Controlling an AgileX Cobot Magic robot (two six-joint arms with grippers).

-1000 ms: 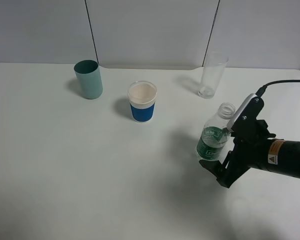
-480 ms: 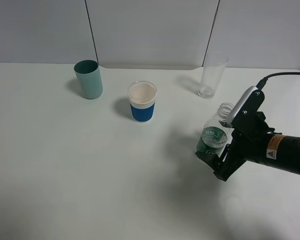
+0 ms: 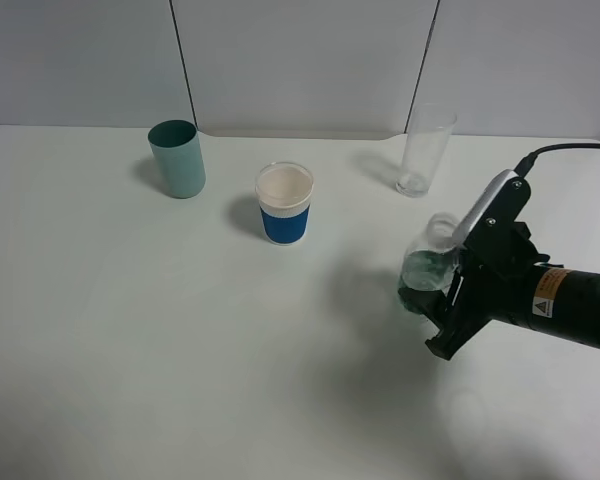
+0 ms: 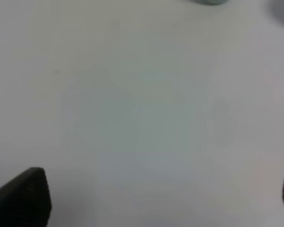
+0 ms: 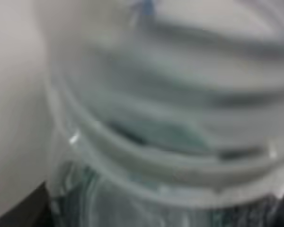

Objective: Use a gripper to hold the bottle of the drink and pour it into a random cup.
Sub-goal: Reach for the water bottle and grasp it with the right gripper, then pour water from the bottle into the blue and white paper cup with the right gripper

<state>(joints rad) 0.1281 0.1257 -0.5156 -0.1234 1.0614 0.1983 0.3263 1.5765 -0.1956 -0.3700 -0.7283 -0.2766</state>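
Note:
The bottle of the drink (image 3: 426,262), clear plastic with a green label band and no cap, sits between the fingers of my right gripper (image 3: 432,292). The gripper is shut on its lower body at the right of the table. The bottle looks blurred and slightly tilted. In the right wrist view the bottle (image 5: 170,127) fills the picture, with dark fingertips (image 5: 31,208) at the corners. A white cup with a blue band (image 3: 284,203) stands left of the bottle. My left gripper (image 4: 156,198) is open over bare table and does not show in the exterior view.
A green cup (image 3: 177,158) stands at the back left. A tall clear glass (image 3: 425,150) stands at the back right, behind the bottle. The white table (image 3: 130,330) ends at a grey wall behind the cups.
My right gripper has moved slightly up and left with the bottle. The bottle now looks shorter, blurred and more tilted. The cups and the glass have not moved.

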